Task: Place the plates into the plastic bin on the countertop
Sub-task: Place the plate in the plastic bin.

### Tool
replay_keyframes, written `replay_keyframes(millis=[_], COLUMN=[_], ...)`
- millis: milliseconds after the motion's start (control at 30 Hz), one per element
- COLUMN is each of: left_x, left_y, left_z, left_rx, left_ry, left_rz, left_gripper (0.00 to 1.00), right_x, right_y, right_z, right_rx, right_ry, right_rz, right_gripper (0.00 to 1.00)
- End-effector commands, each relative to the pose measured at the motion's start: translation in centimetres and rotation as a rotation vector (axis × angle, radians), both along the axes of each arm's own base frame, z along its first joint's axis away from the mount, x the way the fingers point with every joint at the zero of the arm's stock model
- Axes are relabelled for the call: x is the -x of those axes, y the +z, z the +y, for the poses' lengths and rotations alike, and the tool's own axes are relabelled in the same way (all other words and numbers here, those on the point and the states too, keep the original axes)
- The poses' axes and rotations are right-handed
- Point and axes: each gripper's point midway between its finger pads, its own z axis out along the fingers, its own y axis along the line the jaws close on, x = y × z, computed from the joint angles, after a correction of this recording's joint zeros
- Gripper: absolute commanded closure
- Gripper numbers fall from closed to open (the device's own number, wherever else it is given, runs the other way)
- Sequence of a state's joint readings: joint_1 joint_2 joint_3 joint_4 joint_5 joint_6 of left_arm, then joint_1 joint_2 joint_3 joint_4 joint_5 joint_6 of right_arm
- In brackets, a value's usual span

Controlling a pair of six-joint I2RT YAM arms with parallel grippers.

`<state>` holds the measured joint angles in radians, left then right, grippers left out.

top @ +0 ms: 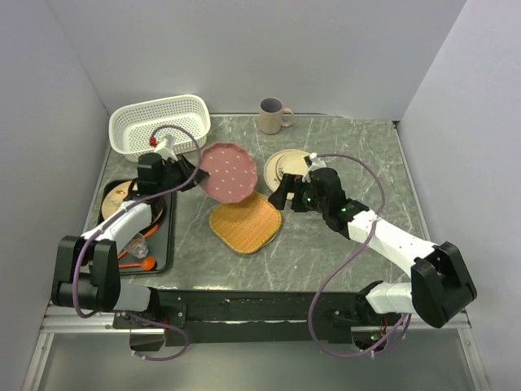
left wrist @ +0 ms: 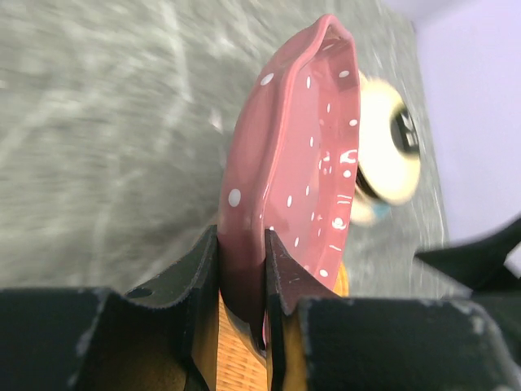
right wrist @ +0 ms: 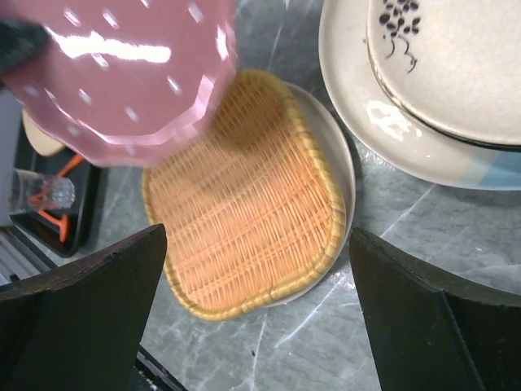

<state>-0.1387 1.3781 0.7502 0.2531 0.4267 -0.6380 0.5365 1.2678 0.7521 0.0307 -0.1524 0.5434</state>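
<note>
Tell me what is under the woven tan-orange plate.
A cream plate lies beneath the woven plate; only its rim shows, at one edge. The rest, and anything below it, is covered.

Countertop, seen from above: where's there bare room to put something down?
Bare countertop runs along the near edge, between the wicker plate and the arm bases. Another patch lies in the far right corner, past the mug and cream plates. The middle is crowded: the left gripper holds the pink plate there, and the tray is cluttered.
</note>
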Motion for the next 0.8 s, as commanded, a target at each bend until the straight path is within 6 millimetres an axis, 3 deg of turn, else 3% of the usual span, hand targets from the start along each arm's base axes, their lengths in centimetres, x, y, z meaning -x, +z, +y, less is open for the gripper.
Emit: replay_keyframes(millis=[0,267,433,767], left_x=[-2.7,-5.4,-7.6,-10.4], left_y=[9.2,11.8,12.9,11.9], left_z=[2.1,3.9,6.6,9.6], left_rx=[0.108,0.221,0.35,0.409], left_ry=[0.11,0.127,0.141,0.252], left_rz=[-0.194,-0.202,-0.208,-0.164], left_gripper=[0.99,0.99,0.99,0.99], right_x=[-1.0,-0.2,0.0,0.0], right_y=[2.6,2.5,2.6,2.3], right_z=[1.6,1.1,0.4,-0.2], right_rx=[-0.05,-0.051,-0.032,0.003], right_ry=[0.056,0.057,0.045,0.035], right_rz=[-0.069,-0.081,-0.097,-0.107], right_gripper=[0.0,0.0,0.0,0.0])
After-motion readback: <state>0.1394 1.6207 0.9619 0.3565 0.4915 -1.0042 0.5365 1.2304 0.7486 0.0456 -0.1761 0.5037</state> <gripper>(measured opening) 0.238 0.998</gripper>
